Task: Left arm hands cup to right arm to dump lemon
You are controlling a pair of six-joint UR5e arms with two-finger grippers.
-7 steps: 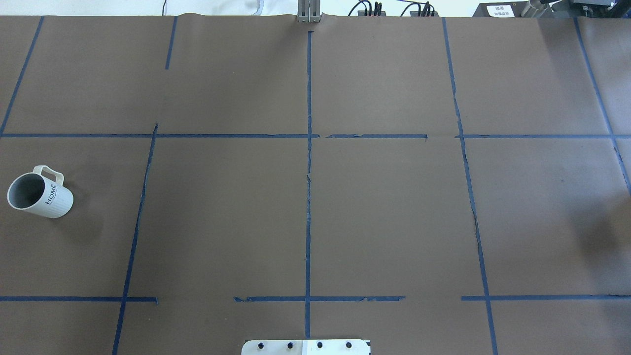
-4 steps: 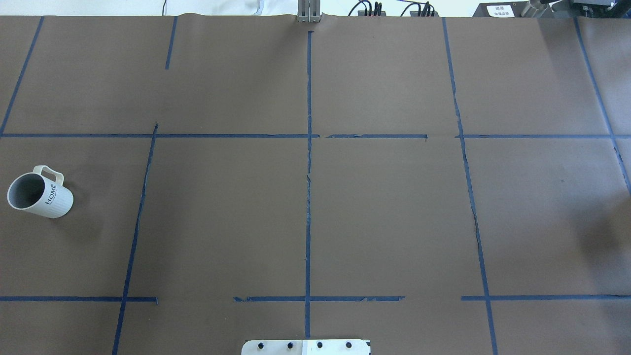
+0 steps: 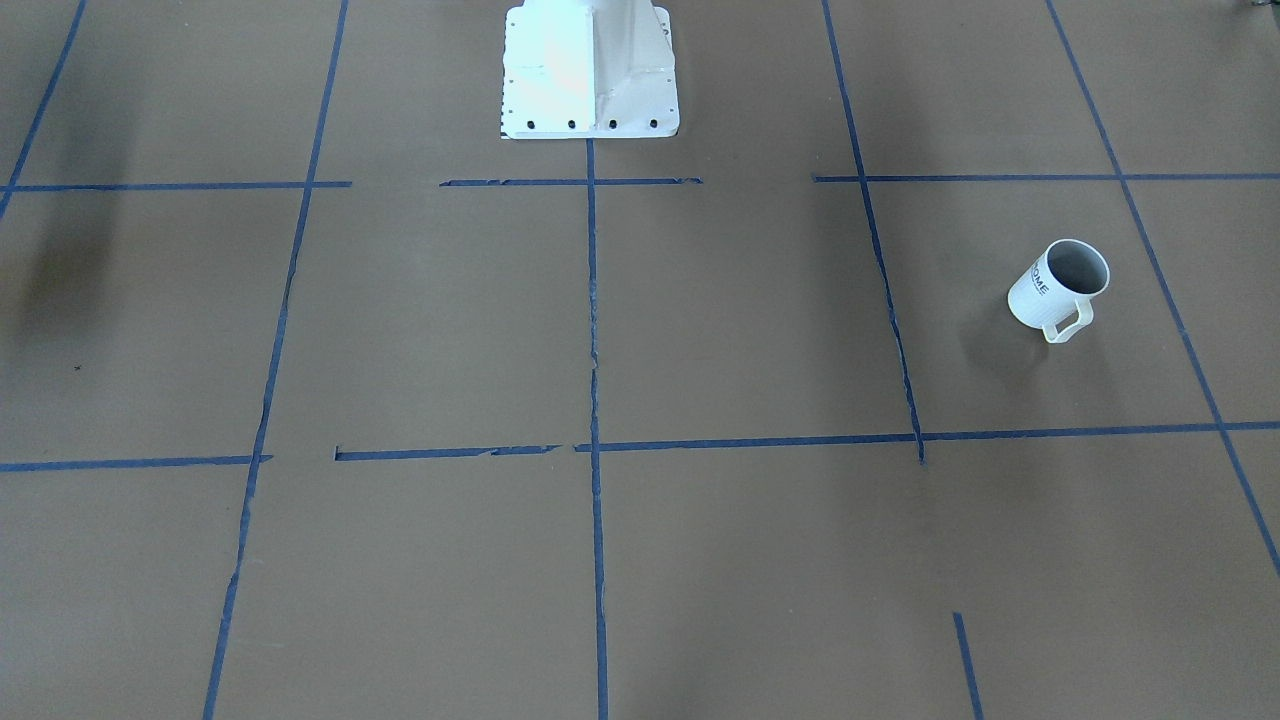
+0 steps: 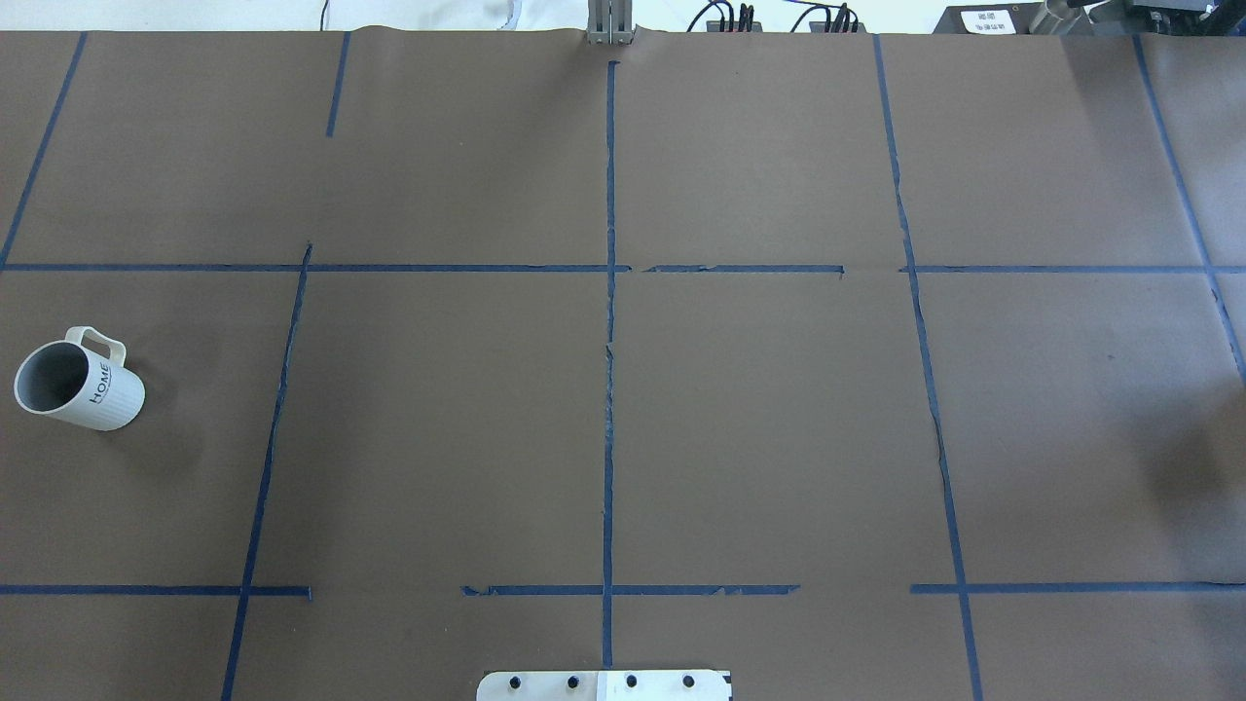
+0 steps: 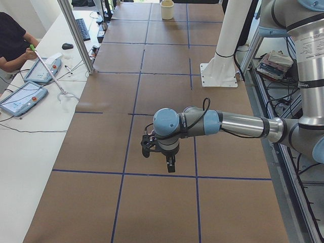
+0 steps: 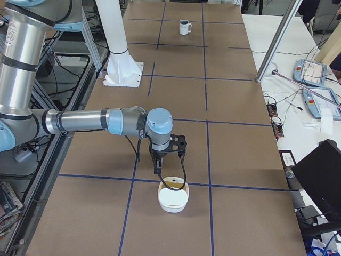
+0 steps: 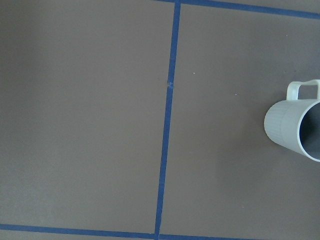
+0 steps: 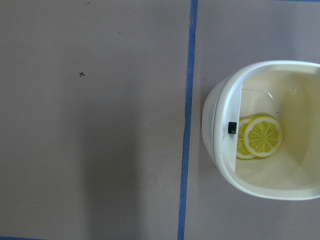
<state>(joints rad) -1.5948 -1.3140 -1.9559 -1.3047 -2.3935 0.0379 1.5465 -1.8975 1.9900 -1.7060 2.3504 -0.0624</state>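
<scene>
Mug [image 4: 80, 382] is sitting on the brown table [image 4: 769, 438], at 9 o'clock from the table's middle in the overhead view, with its handle turned toward 1 o'clock. The front-facing view is putting the same mug [image 3: 1058, 290] at 3 o'clock, handle at 6 o'clock, inside showing grey. Neither of these two views is catching an arm or a claw.

Side views are filling that gap. From the left end, the left arm [image 5: 243, 125] is reaching out over the table and the left claw [image 5: 162, 152] is hanging down above the bare table. From the right end, the right arm [image 6: 80, 121] is reaching out likewise, and the right claw [image 6: 168, 157] is hanging just above a white bowl [image 6: 173, 205]. The mug [image 6: 184, 26] is standing upright at 12 o'clock, well apart from that bowl. Claw opening: cannot tell for either, since only the side views are showing them.

Left wrist camera is showing the mug [image 7: 287, 125] cut by the frame at 3 o'clock, handle at 12 o'clock, with a blue tape line [image 7: 167, 125] off to its 9 o'clock. Right wrist camera alone is showing the lemon slices [image 8: 260, 137], lying inside the bowl [image 8: 215, 115].
</scene>
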